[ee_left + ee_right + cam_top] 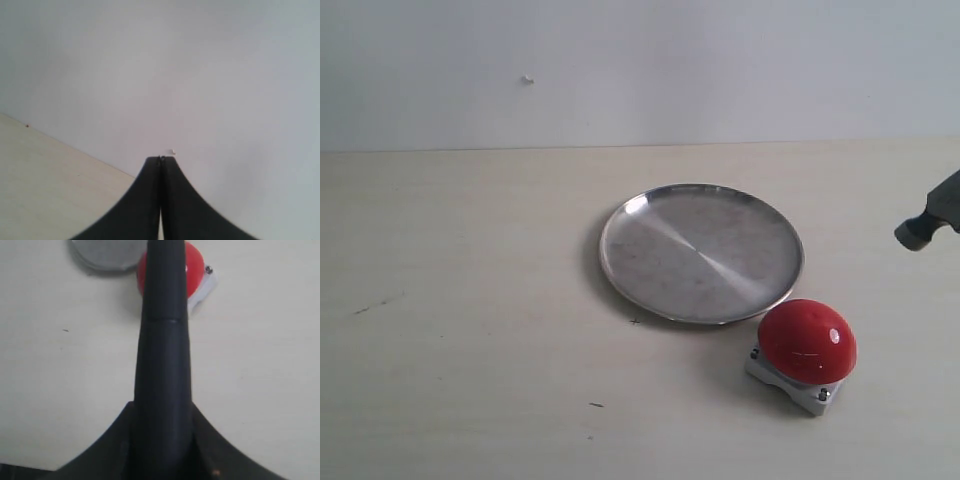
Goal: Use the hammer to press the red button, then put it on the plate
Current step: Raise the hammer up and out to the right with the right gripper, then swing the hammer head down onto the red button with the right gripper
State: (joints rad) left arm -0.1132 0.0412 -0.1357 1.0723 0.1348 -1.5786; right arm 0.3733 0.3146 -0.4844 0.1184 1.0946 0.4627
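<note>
The hammer's dark steel head [926, 222] pokes in at the right edge of the exterior view, above and right of the red button [807, 341]. My right gripper [162, 412] is shut on the hammer's black handle [163, 340], which runs out toward the red button [194, 262] and hides its middle. The silver plate [700, 251] lies on the table just beyond and left of the button, with nothing on it; a slice of the plate [107, 254] shows in the right wrist view. My left gripper [160, 159] is shut on nothing, facing the wall.
The pale wooden table [470, 300] carries a few small dark specks [595, 404]. A white wall [640, 70] rises behind it. The button's grey base [790, 388] sits near the front right of the table.
</note>
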